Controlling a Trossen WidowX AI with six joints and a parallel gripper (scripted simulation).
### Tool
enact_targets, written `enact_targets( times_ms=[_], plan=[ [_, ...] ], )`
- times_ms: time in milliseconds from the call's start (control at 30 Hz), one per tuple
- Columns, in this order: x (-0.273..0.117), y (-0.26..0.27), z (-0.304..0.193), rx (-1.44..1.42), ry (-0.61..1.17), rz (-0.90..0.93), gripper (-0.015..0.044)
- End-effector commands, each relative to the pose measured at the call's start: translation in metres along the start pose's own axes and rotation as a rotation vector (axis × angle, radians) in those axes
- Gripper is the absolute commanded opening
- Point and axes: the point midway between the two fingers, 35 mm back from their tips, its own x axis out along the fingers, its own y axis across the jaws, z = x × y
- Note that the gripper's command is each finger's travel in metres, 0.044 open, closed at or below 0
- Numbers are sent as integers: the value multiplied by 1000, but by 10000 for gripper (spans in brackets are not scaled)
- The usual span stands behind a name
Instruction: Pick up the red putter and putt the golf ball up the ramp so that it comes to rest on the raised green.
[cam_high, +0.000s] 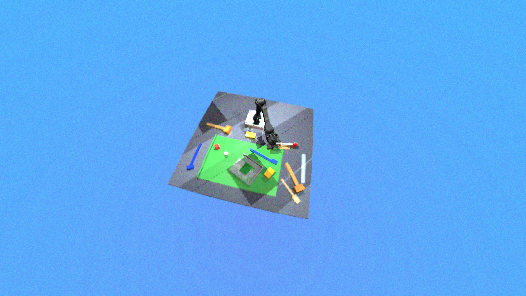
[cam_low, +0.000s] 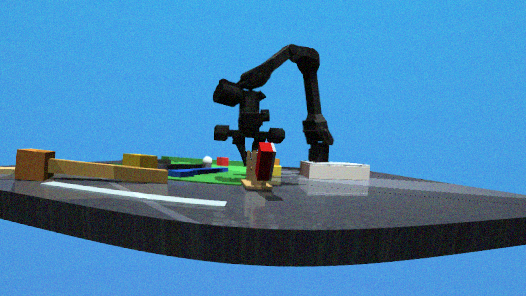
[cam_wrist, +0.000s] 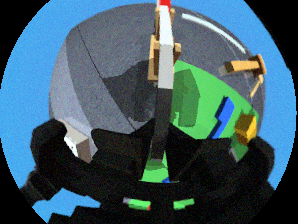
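The red putter has a red head, a white shaft and a dark grip. It lies across the wooden stand, its head pointing away from the arm. My gripper is shut on the putter's dark grip, from above. The white golf ball sits on the green mat. A grey square structure with a green centre stands on the mat; which side is the ramp is too small to tell.
A blue club and an orange-yellow block are on the mat, with a red block near the ball. An orange mallet and a white strip lie beyond the mat.
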Motion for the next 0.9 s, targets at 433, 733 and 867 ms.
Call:
enact_targets(
  times_ms=[433, 733, 867],
  plan=[
    [-92, 0, 26, -4, -9, -11, 0],
    [-91, -12, 1, 119, 13, -33, 0],
    [-98, -19, -20, 229, 28, -50, 0]
  ],
)
